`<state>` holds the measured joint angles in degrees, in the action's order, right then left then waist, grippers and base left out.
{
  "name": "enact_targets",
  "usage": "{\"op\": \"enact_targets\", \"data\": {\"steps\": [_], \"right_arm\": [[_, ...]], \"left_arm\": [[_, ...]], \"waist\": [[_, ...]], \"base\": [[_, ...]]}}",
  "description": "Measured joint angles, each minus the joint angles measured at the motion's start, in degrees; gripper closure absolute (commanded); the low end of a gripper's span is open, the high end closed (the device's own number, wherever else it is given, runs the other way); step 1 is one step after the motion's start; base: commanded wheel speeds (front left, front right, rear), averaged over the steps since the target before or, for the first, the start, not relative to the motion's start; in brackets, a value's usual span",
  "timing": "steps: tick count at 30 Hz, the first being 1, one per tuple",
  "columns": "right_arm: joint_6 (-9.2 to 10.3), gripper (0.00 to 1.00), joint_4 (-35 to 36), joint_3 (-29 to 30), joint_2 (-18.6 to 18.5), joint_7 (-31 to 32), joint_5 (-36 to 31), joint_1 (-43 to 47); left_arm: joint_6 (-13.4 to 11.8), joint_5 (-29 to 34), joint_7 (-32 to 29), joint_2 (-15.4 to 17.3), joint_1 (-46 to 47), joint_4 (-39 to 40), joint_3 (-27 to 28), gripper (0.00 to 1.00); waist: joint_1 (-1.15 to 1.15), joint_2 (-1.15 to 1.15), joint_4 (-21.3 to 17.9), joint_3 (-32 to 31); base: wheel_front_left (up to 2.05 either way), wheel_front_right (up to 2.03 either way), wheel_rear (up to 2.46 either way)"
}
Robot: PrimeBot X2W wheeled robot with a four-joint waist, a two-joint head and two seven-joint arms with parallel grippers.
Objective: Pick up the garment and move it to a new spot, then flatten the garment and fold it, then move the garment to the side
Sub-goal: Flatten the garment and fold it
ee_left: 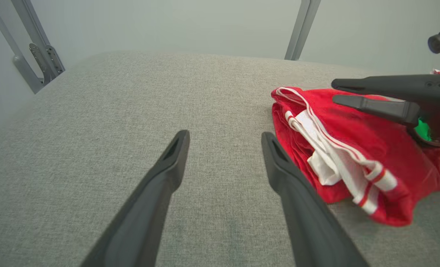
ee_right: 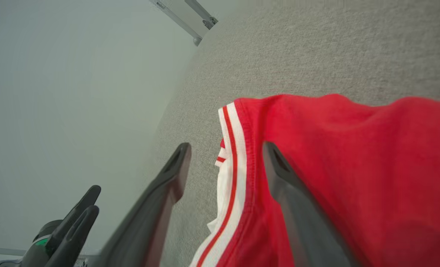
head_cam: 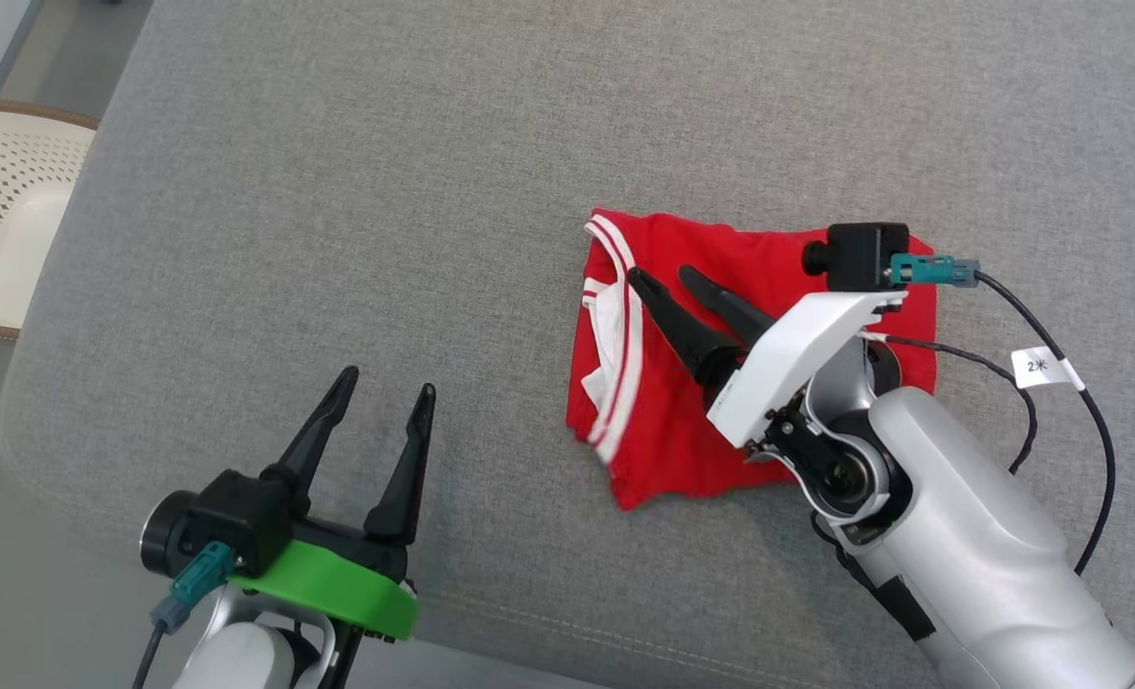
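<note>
A broad grey cushion (head_cam: 338, 191) is seen carrying everything, and the red garment (head_cam: 663, 440) is found folded on its right part, well in from the left edge and not far from the front edge. The bundle is nearly square, so no long axis can be called; its white-and-red striped band is laid far-to-near along the side facing the cushion's left edge. Over it the right gripper (head_cam: 665, 277) is held with fingers spread wide, nothing gripped, tips pointed at that band. By the front-left corner the left gripper (head_cam: 387, 383) is likewise spread and empty. On the right arm's cable a white tag (head_cam: 1039, 366) is read as "2", then an unclear mark.
</note>
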<state>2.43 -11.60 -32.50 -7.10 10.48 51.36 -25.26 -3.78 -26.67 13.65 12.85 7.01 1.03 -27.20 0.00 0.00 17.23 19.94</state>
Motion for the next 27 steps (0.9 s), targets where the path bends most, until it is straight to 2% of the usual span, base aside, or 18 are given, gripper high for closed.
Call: {"op": "enact_targets", "data": {"steps": [3, 6, 9, 11, 16, 18, 27], "right_arm": [[-0.57, 0.00, 0.05, -0.08, 0.75, -1.20, 0.00, -0.91], [-1.92, 0.00, 1.96, 0.36, 0.75, -2.54, 0.09, -1.34], [-1.92, 0.00, 5.06, 2.40, 0.21, -4.43, 0.13, -1.33], [-1.83, 0.00, 6.92, 4.52, -1.26, -5.31, 0.13, -1.32], [1.01, 0.00, 7.04, 9.45, -9.57, -5.55, -0.92, 1.24], [1.29, 0.00, 5.80, 11.37, -11.46, -5.45, -0.21, 4.18], [0.62, 0.00, 4.70, 13.63, -11.72, -3.16, 7.65, 12.34]], "left_arm": [[-0.01, 0.00, 0.01, 0.13, -0.01, -0.29, 1.01, 0.00], [-0.01, 0.00, 0.01, 0.33, -0.01, -0.44, 1.20, 0.00], [-0.11, 0.00, 0.01, 0.64, -0.02, -0.44, 1.58, 0.00], [-0.32, 0.00, 0.02, 0.69, -0.14, -0.33, 2.05, 0.00], [-0.64, -0.05, 0.04, 0.74, -1.14, 0.19, 2.88, 0.00], [-0.64, -0.05, 0.04, 0.63, -1.27, 0.19, 2.53, 0.00], [-0.64, -0.05, 0.04, 0.56, -1.24, 1.42, 1.75, 0.00]], "waist": [[0.00, 0.00, -0.57, -0.34], [0.00, 0.00, -1.44, -1.09], [0.00, 0.00, -2.15, -1.76], [0.00, 0.00, -2.67, -2.22], [0.00, 0.00, -4.26, -2.81], [0.00, 0.00, -4.69, -2.91], [0.00, 0.00, -4.49, -1.85]], "base": [[0.00, 0.00, 0.00], [0.00, 0.00, 0.00], [0.00, 0.00, 0.00], [0.00, 0.00, 0.00], [0.00, 0.00, 0.00], [0.00, 0.00, 0.00], [0.00, 0.00, 0.00]]}}
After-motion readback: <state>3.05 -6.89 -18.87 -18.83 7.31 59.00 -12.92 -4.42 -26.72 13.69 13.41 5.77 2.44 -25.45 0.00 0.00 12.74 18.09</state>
